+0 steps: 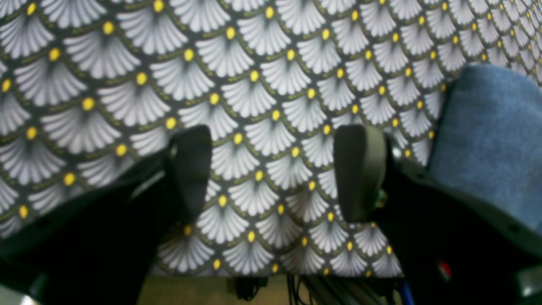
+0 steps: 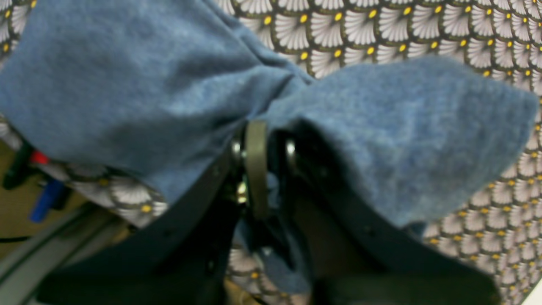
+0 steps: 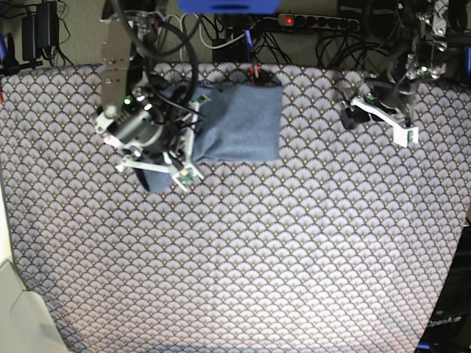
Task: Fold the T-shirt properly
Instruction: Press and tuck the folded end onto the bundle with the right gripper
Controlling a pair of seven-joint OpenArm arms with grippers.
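The right gripper (image 2: 271,169) was clamped tight on a bunch of the T-shirt (image 2: 139,84), blue cloth spilling over both sides of its pinched jaws. In the base view that T-shirt (image 3: 239,121) lay folded into a compact block near the far edge of the counter, its left end lifted in the grip. Well apart on the other side, the left gripper (image 1: 275,173) hovered spread wide, nothing between its pads, only the scallop-patterned tablecloth (image 1: 271,76) beneath.

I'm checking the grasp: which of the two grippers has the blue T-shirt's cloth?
The right gripper, shut on the heathered slate-blue cotton T-shirt; the left gripper stands open over scallop-patterned tablecloth.
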